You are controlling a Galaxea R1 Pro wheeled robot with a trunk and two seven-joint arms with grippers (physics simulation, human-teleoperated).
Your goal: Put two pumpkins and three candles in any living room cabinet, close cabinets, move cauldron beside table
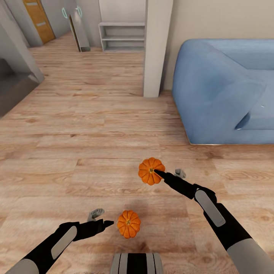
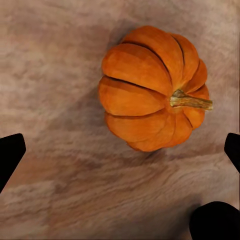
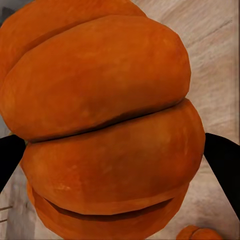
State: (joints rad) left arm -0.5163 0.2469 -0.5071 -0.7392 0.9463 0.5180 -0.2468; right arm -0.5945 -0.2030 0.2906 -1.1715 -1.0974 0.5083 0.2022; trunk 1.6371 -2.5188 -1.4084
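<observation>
far pumpkin (image 1: 151,171): held up off the wooden floor (image 1: 76,152) in the right gripper, in front of the blue sofa (image 1: 224,95); in the right wrist view (image 3: 105,125) it sits between the two dark fingertips.
right gripper (image 1: 167,175): jaws spread around the far pumpkin, holding it.
near pumpkin (image 1: 128,223): on the floor close to the robot's base; stem (image 2: 190,101) lying sideways in the left wrist view (image 2: 150,90).
left gripper (image 1: 100,220): jaws wide open, nothing held, just beside the near pumpkin and apart from it.
handling: both are judged rigid, light, and smooth-skinned, so liable to roll or slip.
hold: best taken across the ribbed sides at the widest part, not by the stem.
progress: neither pumpkin is in a cabinet yet.
</observation>
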